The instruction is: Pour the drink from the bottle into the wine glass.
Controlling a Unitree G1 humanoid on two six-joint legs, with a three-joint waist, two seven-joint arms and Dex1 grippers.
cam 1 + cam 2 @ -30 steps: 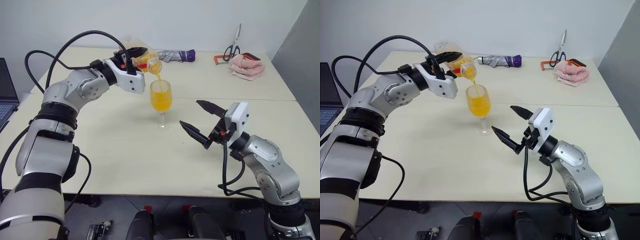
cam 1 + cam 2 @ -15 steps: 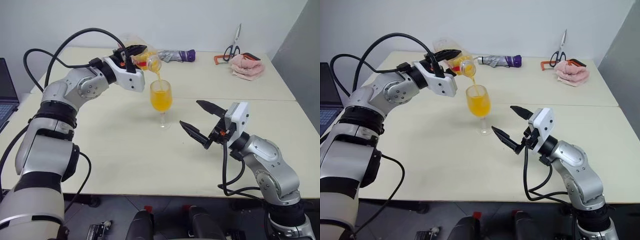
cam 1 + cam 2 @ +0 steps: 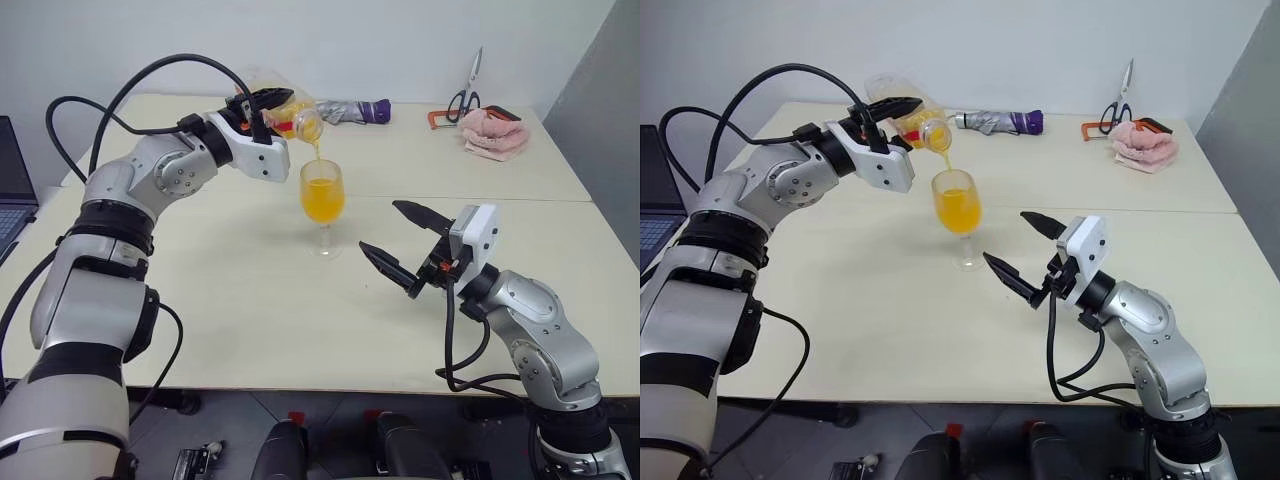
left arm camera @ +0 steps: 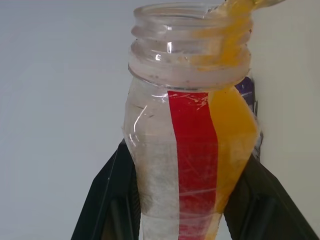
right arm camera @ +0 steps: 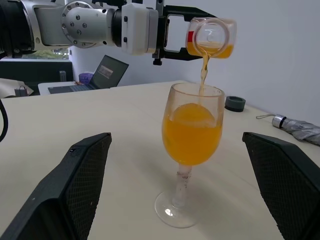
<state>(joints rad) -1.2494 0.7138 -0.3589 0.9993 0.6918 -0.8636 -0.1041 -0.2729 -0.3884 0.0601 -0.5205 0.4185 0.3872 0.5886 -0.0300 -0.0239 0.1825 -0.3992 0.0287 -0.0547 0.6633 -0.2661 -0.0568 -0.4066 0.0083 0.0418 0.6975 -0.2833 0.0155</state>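
Observation:
The wine glass [image 3: 322, 195] stands upright mid-table, its bowl more than half full of orange drink [image 5: 192, 131]. Just above its rim, my left gripper [image 3: 272, 108] is shut on the clear bottle [image 3: 305, 122], which lies tipped with its open mouth down over the glass. A thin stream of drink [image 5: 203, 70] runs from the mouth into the bowl. The left wrist view shows the bottle [image 4: 190, 150] with its red strip between the black fingers [image 4: 107, 200], with some drink left inside. My right gripper [image 3: 380, 227] hovers open beside the glass on its right, apart from it.
At the table's far side lie a folded umbrella [image 3: 352, 110], scissors [image 3: 465, 95] and a pink cloth [image 3: 492, 135]. A laptop [image 3: 12, 190] sits at the left edge. A small dark ring [image 5: 234, 103] lies on the table beyond the glass.
Orange drink keeps streaming from the bottle into the glass. Both arms hold their places.

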